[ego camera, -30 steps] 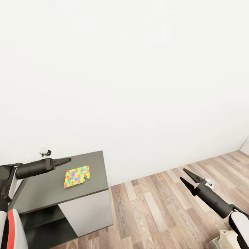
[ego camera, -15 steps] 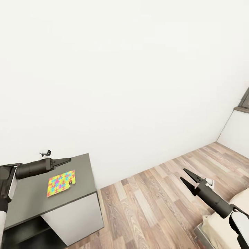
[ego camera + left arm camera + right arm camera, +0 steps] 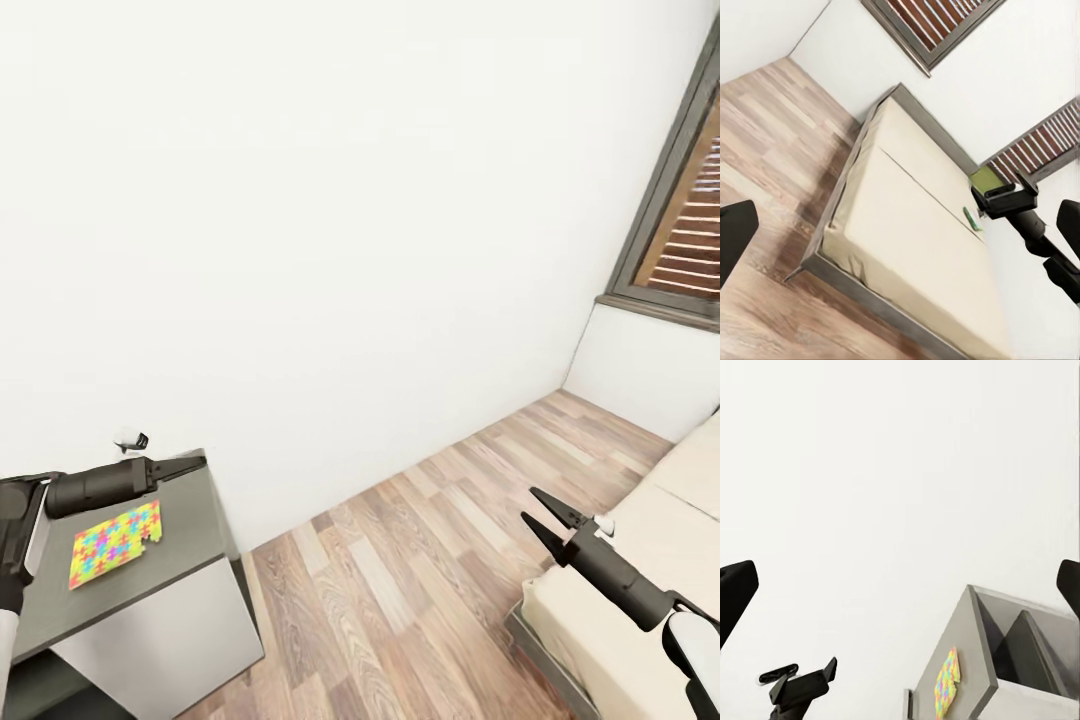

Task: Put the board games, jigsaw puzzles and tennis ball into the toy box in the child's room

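Neon jigsaw puzzle (image 3: 115,542) flat on table (image 3: 190,510).

The table (image 3: 190,520) runs off the left and bottom edges of the head view, so only its corner part with one jigsaw puzzle (image 3: 114,542) can be seen. The bed (image 3: 640,560) is cut by the right and bottom edges there, and only a bit of cream mattress shows. In the left wrist view, two small green things (image 3: 979,196) lie near the far edge of the bed, but they are too small and partly behind the right gripper (image 3: 1009,196) to tell what they are. The window (image 3: 680,200) is cut off by the right edge. In the right wrist view the puzzle (image 3: 947,684) looks squashed and thin, so its pieces are hard to make out.
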Controlling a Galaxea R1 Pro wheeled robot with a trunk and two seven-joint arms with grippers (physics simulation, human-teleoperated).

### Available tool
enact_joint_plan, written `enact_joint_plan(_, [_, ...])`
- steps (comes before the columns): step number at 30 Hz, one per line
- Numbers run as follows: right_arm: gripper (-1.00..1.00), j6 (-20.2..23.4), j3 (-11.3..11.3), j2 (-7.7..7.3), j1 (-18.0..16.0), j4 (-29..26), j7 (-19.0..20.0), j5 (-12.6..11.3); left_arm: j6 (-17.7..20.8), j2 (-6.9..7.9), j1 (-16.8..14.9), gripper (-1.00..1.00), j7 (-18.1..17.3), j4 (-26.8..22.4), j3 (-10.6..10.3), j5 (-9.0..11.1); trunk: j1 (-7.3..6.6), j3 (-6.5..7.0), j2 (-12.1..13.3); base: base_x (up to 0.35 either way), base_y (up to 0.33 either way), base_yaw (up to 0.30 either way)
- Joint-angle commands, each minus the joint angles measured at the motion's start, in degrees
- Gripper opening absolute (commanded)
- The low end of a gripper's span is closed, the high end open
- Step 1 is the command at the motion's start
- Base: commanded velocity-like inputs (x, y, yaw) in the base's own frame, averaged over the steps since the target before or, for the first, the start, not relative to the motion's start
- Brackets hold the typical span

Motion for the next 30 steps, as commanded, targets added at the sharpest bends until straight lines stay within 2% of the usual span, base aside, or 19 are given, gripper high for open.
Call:
enact_joint_plan(1, [1.0,0.36,-0.04,0.01,-0.06,0.04,0.05,-0.18,0.6,0.01,-0.03,1.0,-0.28,-0.05,0.03,-0.16,0.02,-0.13,-0.13,-0.179,-0.215,-0.279])
enact_joint_plan(17, [1.0,0.36,-0.07,-0.11,-0.08,0.06,0.04,-0.18,0.6,-0.02,-0.03,1.0,-0.28,-0.05,-0.05,-0.16,0.02,-0.04,-0.13,-0.178,-0.217,-0.279])
enact_joint_plan(30, [1.0,0.36,-0.12,-0.14,-0.09,0.13,0.02,-0.18,0.6,-0.02,-0.03,1.0,-0.28,-0.05,-0.05,-0.2,0.02,0.23,-0.13,-0.02,-0.031,-0.279])
